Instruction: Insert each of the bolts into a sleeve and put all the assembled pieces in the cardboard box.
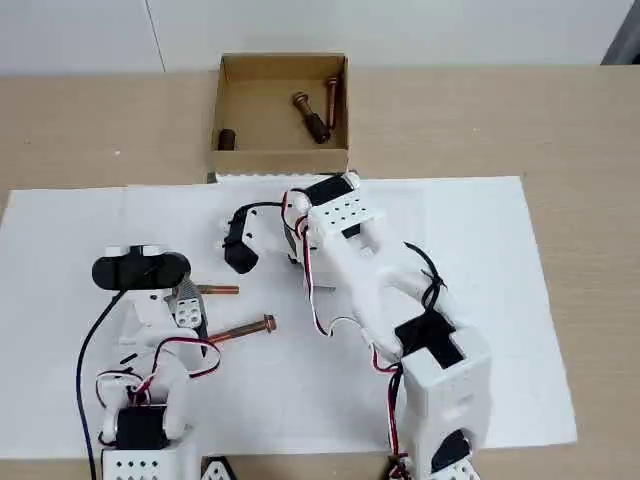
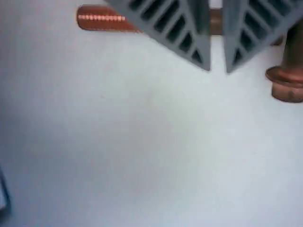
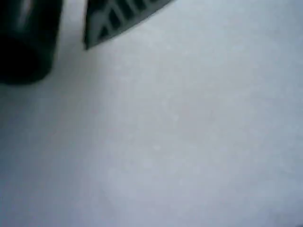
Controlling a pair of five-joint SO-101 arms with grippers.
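Observation:
A copper bolt [image 1: 218,289] lies on the white paper, and my left gripper [image 1: 188,298] sits right over its near end. In the left wrist view the grey fingers [image 2: 189,28] stand shut, with a thin slit between them, and the bolt [image 2: 102,18] runs behind them. A second bolt [image 1: 240,328] lies just beside it, its head [image 2: 286,84] close to the fingertips. My right gripper [image 1: 240,243] is at mid-table by a black sleeve [image 1: 243,258]. In the right wrist view a strip of paper separates the sleeve [image 3: 23,42] from one finger [image 3: 118,19].
The cardboard box [image 1: 280,160] stands at the back centre. It holds a bolt with a sleeve on it [image 1: 315,122], another bolt [image 1: 331,95] and a loose sleeve [image 1: 227,139]. White paper [image 1: 470,240] covers the work area, with free room to the right.

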